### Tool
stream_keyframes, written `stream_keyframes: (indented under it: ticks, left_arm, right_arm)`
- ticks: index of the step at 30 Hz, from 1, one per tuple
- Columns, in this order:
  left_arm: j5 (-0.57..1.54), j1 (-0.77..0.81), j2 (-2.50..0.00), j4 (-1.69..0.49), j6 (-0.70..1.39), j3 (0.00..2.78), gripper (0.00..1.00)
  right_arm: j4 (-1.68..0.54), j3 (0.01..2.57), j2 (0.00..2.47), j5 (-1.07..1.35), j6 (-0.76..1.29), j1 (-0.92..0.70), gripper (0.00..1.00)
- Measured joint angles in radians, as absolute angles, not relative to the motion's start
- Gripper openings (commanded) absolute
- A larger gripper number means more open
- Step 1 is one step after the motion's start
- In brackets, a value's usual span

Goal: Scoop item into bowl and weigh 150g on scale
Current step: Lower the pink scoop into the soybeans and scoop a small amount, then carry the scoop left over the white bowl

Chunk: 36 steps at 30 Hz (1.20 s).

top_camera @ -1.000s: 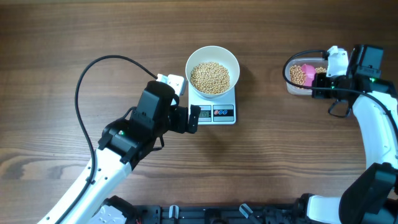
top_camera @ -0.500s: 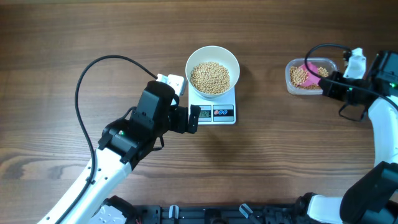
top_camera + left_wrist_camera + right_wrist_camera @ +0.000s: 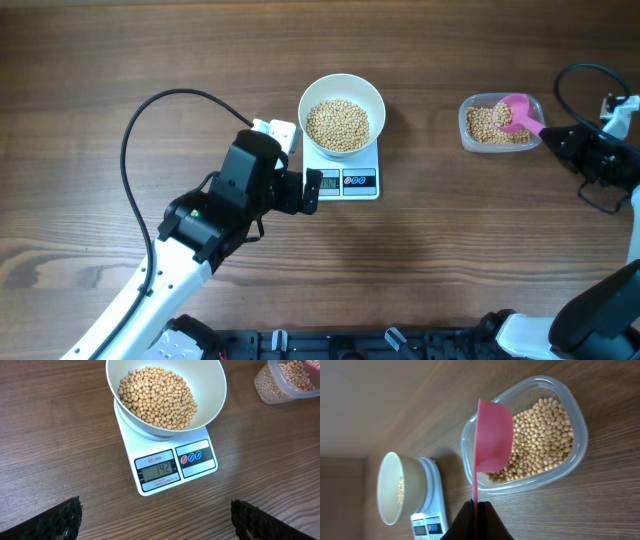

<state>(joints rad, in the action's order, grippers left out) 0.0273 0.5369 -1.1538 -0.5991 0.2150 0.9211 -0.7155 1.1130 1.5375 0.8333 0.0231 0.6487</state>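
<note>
Upper right of the overhead view, the right gripper (image 3: 477, 521) pinches the pink scoop (image 3: 492, 435) by its handle, cup over the clear tub (image 3: 580, 455) of beans (image 3: 545, 440), probably for a small top-up. Centre frame, the bowl (image 3: 341, 110) sits on the scale (image 3: 360, 183), which shows 142. The left gripper (image 3: 156, 520) hangs wide open and empty, likely so its camera sees the display.

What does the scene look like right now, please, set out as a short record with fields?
bowl: white, sitting on the scale, part-filled with beans
display: reads 142
tub: clear, to the right of the scale, holds more beans
scoop: pink, over the tub, handle pinched in the right hand
left hand: open, empty, near the scale's display edge
</note>
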Motion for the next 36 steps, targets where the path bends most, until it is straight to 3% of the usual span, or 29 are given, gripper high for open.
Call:
stream_keyframes:
  ticks: [12,24,29,36]
  left_arm:
    - [0.027,0.537,-1.154,-0.599,0.215,0.921,1.0]
    - [0.027,0.537,-1.154,-0.599,0.215,0.921,1.0]
    - [0.027,0.537,-1.154,-0.599,0.215,0.921,1.0]
    - [0.027,0.537,-1.154,-0.599,0.215,0.921,1.0]
  right_arm:
    - [-0.748,1.113,1.538,0.925,0.027,0.673,0.04]
    - [-0.746,1.113,1.538,1.19,0.035,0.663,0.04]
    - [-0.659,1.111,1.539,1.223,0.109,0.554,0.04]
    - [-0.463,1.108,1.539,1.194,0.278,0.266,0.04]
